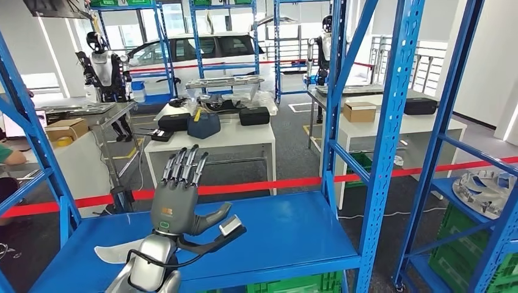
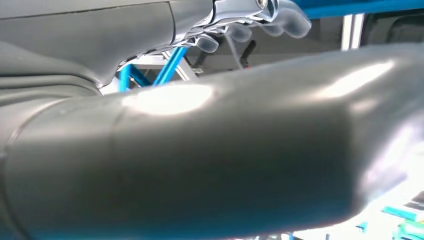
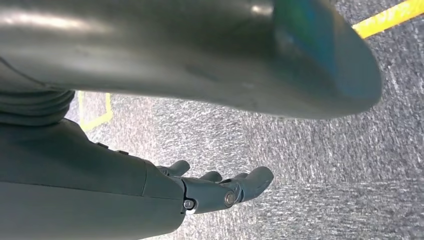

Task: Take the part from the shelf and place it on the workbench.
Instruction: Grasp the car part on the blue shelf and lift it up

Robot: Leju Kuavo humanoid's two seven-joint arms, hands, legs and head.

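Observation:
My left hand (image 1: 182, 201) is raised over the blue shelf board (image 1: 287, 232) in the head view, fingers straight and pointing away from me, thumb spread to the right, nothing in it. A pale curved blade-like piece (image 1: 116, 251) lies on the board beside my left wrist. A silver round finned part (image 1: 482, 186) sits on the neighbouring shelf at the far right. In the left wrist view the thick thumb (image 2: 225, 150) is close up, with the fingers (image 2: 250, 22) beyond it. My right hand (image 3: 215, 192) hangs over grey carpet, fingers loosely extended and holding nothing.
Blue shelf uprights (image 1: 391, 122) stand right of the board and another upright (image 1: 36, 152) at the left. Red barrier tape (image 1: 275, 184) runs behind the shelf. White tables (image 1: 226, 137) with bags and boxes stand beyond. Green crates (image 1: 470, 244) sit low at the right.

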